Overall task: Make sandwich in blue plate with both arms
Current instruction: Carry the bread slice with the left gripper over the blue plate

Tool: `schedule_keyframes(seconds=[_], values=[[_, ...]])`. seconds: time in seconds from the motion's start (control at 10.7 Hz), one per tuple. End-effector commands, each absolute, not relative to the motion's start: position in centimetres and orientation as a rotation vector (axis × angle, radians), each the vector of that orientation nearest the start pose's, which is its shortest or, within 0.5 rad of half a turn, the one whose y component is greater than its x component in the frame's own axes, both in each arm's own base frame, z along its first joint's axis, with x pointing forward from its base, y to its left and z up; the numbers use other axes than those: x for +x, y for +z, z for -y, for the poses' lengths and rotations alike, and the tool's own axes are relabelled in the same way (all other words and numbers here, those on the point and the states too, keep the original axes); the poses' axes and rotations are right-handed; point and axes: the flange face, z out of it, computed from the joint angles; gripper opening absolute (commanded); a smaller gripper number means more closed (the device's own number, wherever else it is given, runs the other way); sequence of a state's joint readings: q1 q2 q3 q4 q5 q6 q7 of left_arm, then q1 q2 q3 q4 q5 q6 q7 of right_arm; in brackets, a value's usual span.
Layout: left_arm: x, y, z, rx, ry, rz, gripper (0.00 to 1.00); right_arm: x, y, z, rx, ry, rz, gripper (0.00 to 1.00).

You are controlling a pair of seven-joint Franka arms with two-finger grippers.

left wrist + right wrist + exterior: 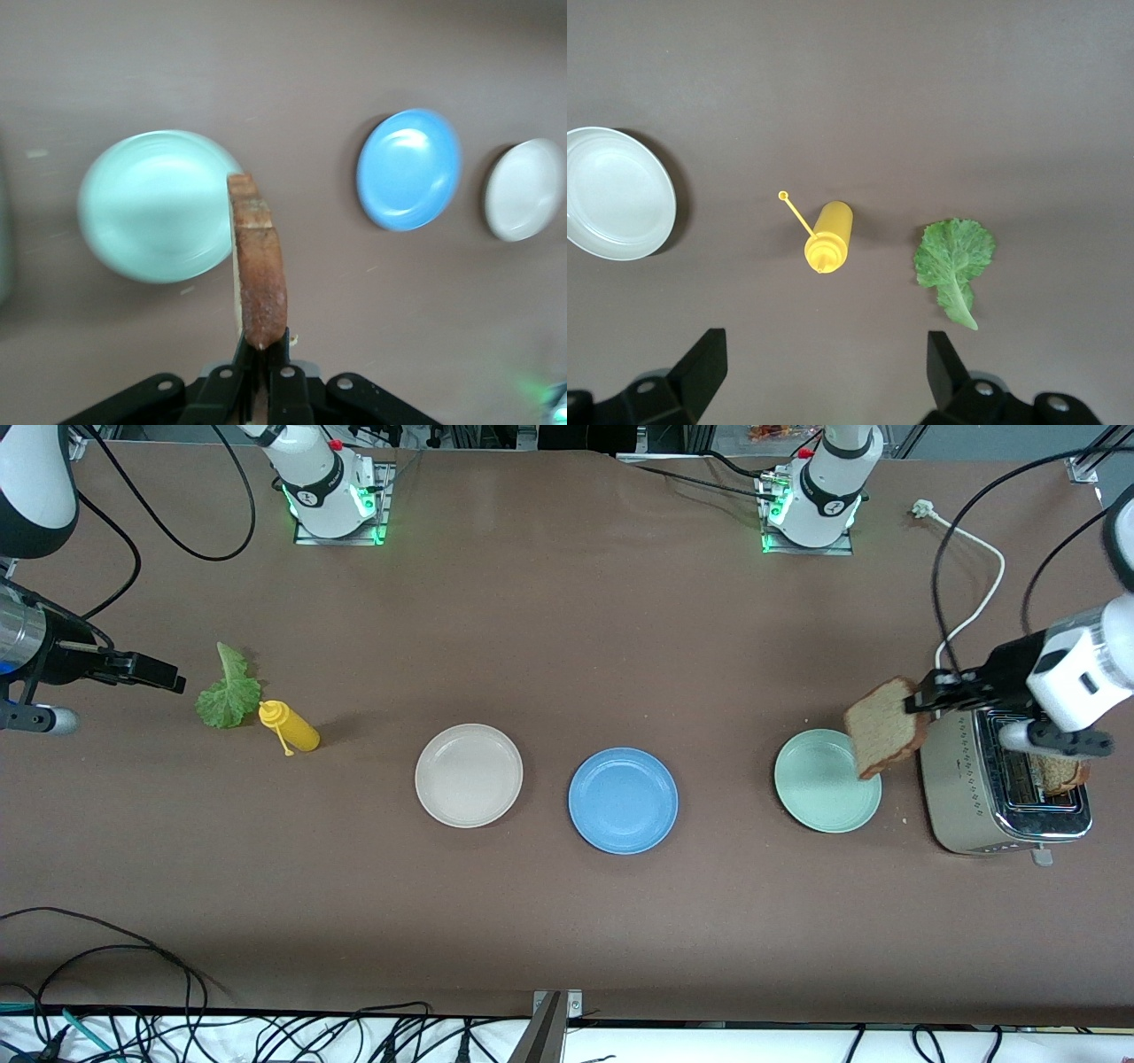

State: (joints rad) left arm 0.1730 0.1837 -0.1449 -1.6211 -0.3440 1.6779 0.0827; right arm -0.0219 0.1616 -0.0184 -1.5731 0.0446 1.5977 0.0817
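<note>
My left gripper (917,702) (263,350) is shut on the crust edge of a brown bread slice (886,726) (260,266), held on edge in the air over the rim of the pale green plate (819,788) beside the toaster. A second slice (1063,772) stands in the toaster slot. The blue plate (623,800) (409,168) lies bare mid-table. A green lettuce leaf (229,691) (952,261) lies flat toward the right arm's end. My right gripper (164,677) (824,363) hangs open over the table beside the leaf, holding nothing.
A yellow squeeze bottle (291,728) (829,235) stands upright next to the lettuce. A cream-white plate (469,775) (611,195) sits beside the blue one. The silver toaster (974,797) stands at the left arm's end, its white cord (974,602) trailing toward the bases.
</note>
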Motion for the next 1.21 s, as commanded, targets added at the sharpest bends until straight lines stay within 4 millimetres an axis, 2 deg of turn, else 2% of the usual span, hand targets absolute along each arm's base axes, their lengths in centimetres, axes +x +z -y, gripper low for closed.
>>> schedule_keyframes(seconds=[0.0,0.19,0.37,0.56,0.75,0.84,0.93,1.12], values=[[63.6,44.7,5.4,-3.656,0.087,0.133,0.0,59.4,53.5,1.7,-3.072,0.219,-0.197,1.0],[65.1,41.1,8.0,-3.775,0.106,0.251,0.0,59.4,53.5,1.7,-3.072,0.219,-0.195,1.0],[65.3,37.9,12.1,-3.888,0.24,0.347,0.0,59.4,53.5,1.8,-3.072,0.219,-0.195,1.0],[65.2,35.2,15.5,-3.915,0.357,0.333,0.0,59.6,53.0,1.7,-3.072,0.233,-0.19,1.0],[65.5,31.5,18.9,-3.928,0.317,0.383,0.0,60.0,51.8,1.7,-3.07,0.262,-0.189,1.0],[65.6,30.0,20.6,-3.941,0.249,0.385,0.0,60.0,51.9,1.4,-3.07,0.255,-0.189,1.0],[65.6,29.0,21.4,-3.957,0.24,0.417,0.0,60.1,51.7,0.6,-3.071,0.263,-0.17,1.0],[65.8,29.4,22.7,-3.987,0.238,0.428,0.0,60.4,50.3,0.5,-3.07,0.303,-0.169,1.0]])
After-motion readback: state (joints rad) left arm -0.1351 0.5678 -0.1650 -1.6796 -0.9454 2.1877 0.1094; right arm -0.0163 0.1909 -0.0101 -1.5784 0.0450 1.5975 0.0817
